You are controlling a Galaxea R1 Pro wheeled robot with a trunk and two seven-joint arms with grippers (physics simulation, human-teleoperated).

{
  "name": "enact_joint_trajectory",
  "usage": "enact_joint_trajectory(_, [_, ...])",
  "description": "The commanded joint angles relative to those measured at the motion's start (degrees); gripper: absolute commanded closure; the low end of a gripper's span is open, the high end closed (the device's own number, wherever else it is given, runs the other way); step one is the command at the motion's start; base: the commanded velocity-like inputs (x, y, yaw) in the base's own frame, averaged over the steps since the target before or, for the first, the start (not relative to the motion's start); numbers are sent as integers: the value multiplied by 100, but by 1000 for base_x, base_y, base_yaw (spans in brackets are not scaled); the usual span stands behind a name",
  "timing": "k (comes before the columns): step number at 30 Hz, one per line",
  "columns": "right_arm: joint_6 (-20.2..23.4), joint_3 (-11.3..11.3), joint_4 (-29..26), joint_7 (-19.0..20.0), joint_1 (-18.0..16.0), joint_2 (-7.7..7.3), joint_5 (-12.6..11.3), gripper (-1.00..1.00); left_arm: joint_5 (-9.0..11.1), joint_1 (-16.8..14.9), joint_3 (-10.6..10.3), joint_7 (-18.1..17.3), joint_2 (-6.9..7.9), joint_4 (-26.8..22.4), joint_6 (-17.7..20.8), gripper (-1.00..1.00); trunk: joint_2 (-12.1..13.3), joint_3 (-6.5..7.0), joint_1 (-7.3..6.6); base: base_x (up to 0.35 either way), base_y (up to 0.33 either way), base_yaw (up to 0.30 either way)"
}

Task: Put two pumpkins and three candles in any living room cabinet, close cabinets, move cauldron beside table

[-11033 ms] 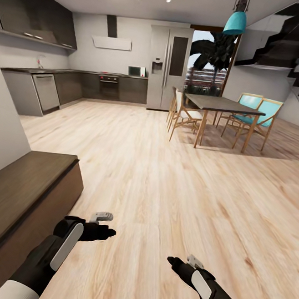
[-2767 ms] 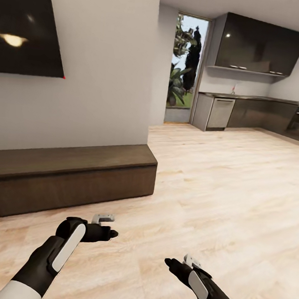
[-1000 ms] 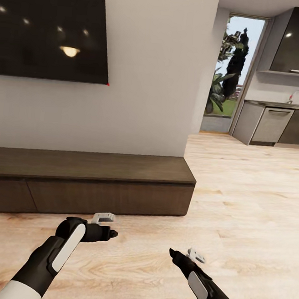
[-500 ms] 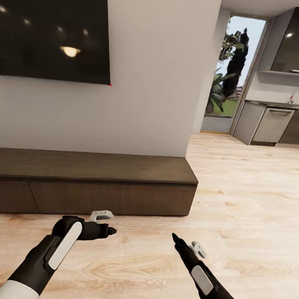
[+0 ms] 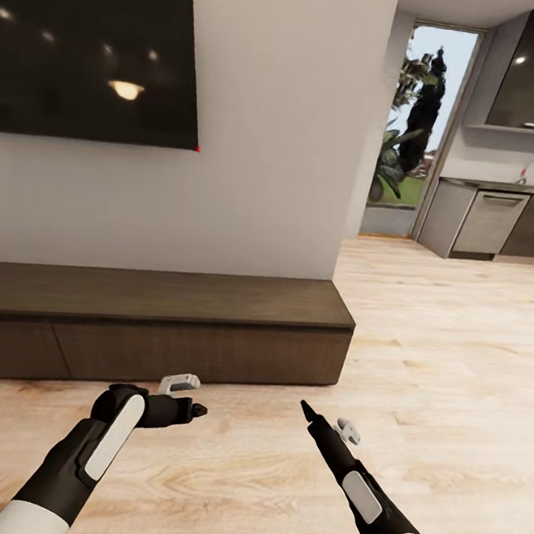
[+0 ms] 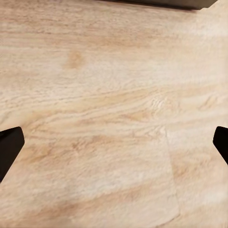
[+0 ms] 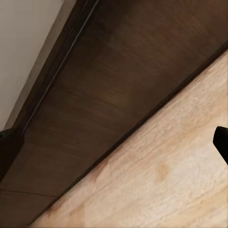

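The cabinet [image 5: 155,322], a long low dark-brown unit, stands against the wall ahead with its flat fronts flush. My left gripper [image 5: 196,410] hovers over the wood floor just in front of it; in the left wrist view the left gripper [image 6: 114,147] is open with bare floor between its fingers. My right gripper [image 5: 306,408] points at the cabinet's right end, and the right wrist view shows the right gripper [image 7: 114,142] open, facing the cabinet's front [image 7: 123,85]. The pumpkins, candles, cauldron and table are out of view.
A large black TV [image 5: 96,50] hangs on the wall above the cabinet. To the right, a glass door [image 5: 410,134] and grey kitchen units [image 5: 500,220] stand at the back. Light wood floor [image 5: 454,358] stretches right of the cabinet's end.
The camera turned from the kitchen to the TV wall and has now settled. In the last second my right arm lifted and stretched toward the cabinet; the left arm barely moved.
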Motion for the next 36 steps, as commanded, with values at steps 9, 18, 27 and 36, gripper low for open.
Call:
enact_joint_trajectory(9, [-61,46,9,29,-5,-4,-58,-100,47,-4,-29,68,-11,-3,14,-100,-2,-76,-1,0,0,145])
enact_joint_trajectory(18, [-78,37,15,53,-5,-13,-66,-100,22,-4,-36,70,-26,-5,13,-100,-2,-108,-1,84,0,97])
enact_joint_trajectory(27, [-106,-242,48,70,-5,-41,-510,-100,91,6,12,43,8,-267,31,-100,-2,-109,-1,81,0,2])
enact_joint_trajectory(36, [-611,-366,58,9,-2,-98,-751,-100,1797,156,261,18,433,-651,65,-100,-2,-109,-1,1,0,0])
